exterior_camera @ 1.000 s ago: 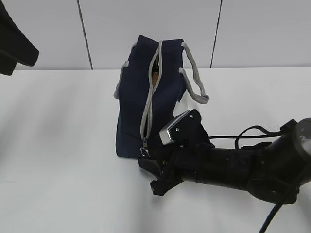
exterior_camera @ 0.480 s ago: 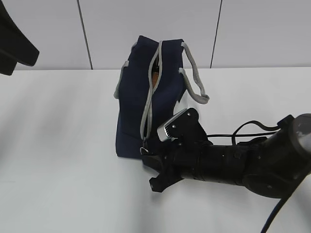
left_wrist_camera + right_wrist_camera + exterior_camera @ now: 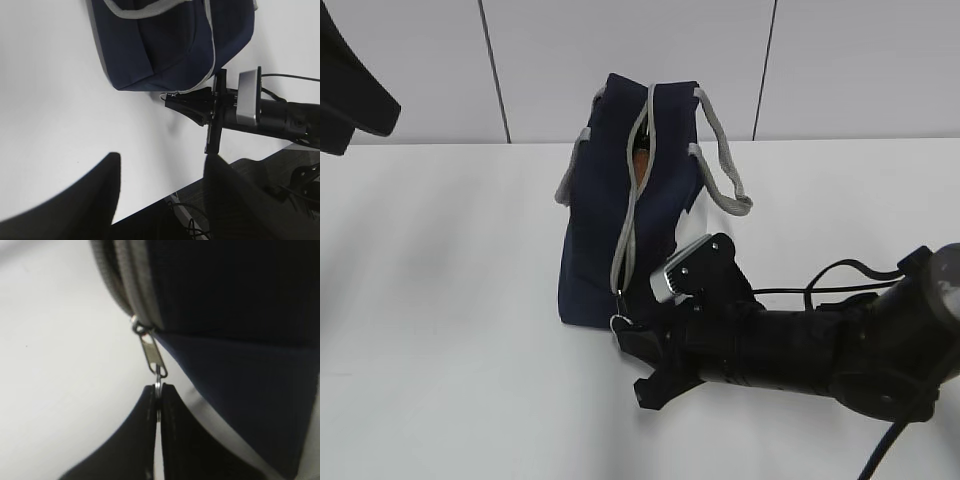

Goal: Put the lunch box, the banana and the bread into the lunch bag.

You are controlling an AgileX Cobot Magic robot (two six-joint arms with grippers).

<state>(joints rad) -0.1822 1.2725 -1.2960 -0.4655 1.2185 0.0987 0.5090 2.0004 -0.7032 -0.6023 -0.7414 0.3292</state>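
The navy lunch bag (image 3: 605, 220) stands on the white table, its grey zipper parted near the top. Something golden-brown (image 3: 640, 160) shows in the gap; I cannot tell whether it is the bread. The lunch box and the banana are hidden. My right gripper (image 3: 625, 335) is at the bag's near bottom end, shut on the ring of the zipper pull (image 3: 152, 355); it shows close up in the right wrist view (image 3: 158, 390). My left gripper (image 3: 164, 156) is open and empty, held high at the left, away from the bag (image 3: 165, 45).
The left arm (image 3: 350, 90) hangs dark at the upper left of the exterior view. Grey strap handles (image 3: 725, 175) droop off the bag's right side. The table's near edge (image 3: 165, 197) has dark floor and cables beyond it.
My right gripper moved slightly down and toward the near side, and has just closed on the zipper pull. The bag shifted slightly. The left arm has not moved.
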